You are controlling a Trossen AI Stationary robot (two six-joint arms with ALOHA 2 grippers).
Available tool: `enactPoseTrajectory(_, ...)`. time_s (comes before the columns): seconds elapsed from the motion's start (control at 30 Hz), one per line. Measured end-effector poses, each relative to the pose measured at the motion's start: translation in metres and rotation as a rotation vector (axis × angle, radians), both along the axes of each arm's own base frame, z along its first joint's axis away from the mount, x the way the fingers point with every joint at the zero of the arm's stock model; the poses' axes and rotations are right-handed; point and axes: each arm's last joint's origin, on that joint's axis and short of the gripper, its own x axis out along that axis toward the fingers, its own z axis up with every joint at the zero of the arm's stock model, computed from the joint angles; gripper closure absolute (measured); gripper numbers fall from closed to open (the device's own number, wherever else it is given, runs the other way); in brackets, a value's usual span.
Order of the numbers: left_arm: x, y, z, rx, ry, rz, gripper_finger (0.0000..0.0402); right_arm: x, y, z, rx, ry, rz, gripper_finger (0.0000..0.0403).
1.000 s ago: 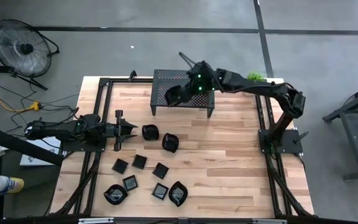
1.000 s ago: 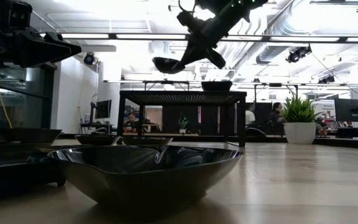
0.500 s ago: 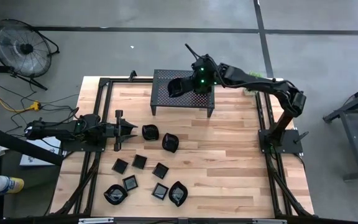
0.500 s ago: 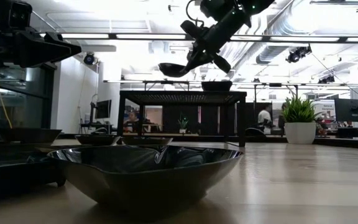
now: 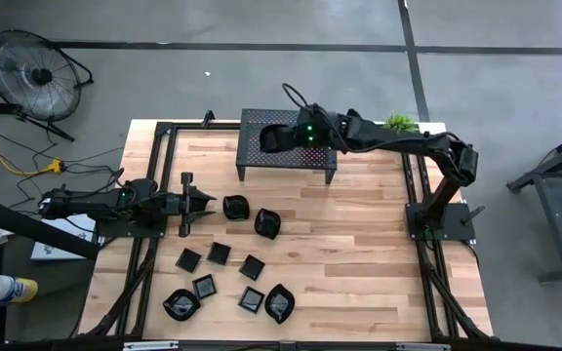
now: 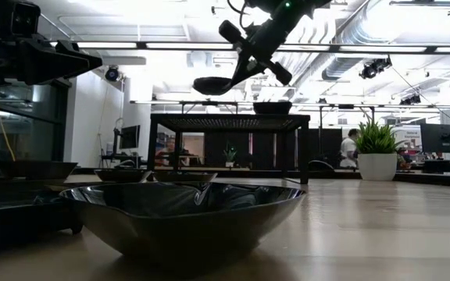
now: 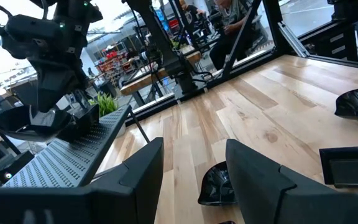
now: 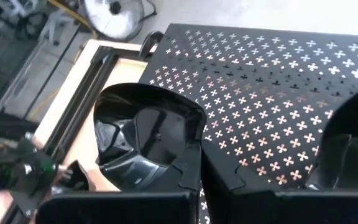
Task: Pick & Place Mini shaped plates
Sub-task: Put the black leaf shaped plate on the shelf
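Black plates — nine [image 5: 219, 253] on table, one [image 5: 274, 137] in right tool [image 5: 292, 136]

Bright overhead lighting, backlit blurry foreground.

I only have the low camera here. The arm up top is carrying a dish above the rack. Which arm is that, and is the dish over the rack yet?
Observer: It is the right gripper, shut on a mini plate. From overhead, the plate hangs over the left part of the perforated rack.
Operator: Is anything already on the rack?
Observer: Yes, the right wrist view shows another black dish sitting on the rack's top, apart from the held one.
Operator: And the other arm?
Observer: The left gripper waits open, raised well above the table at the table's left side, pointing at two dishes near the table's middle.
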Motion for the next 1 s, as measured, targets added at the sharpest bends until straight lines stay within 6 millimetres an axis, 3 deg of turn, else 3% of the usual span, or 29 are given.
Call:
enactPoseTrajectory(0.6,0.000,0.000,0.000,0.000,0.000,0.000,0.0231,-0.006,0.003,-0.007,0.036,0.066,-0.111,0.0402)
enactPoseTrajectory(1.0,0.000,0.000,0.000,0.000,0.000,0.000,0.0231,-0.012,-0.029,-0.005,0.010,0.048,-0.032,0.0402)
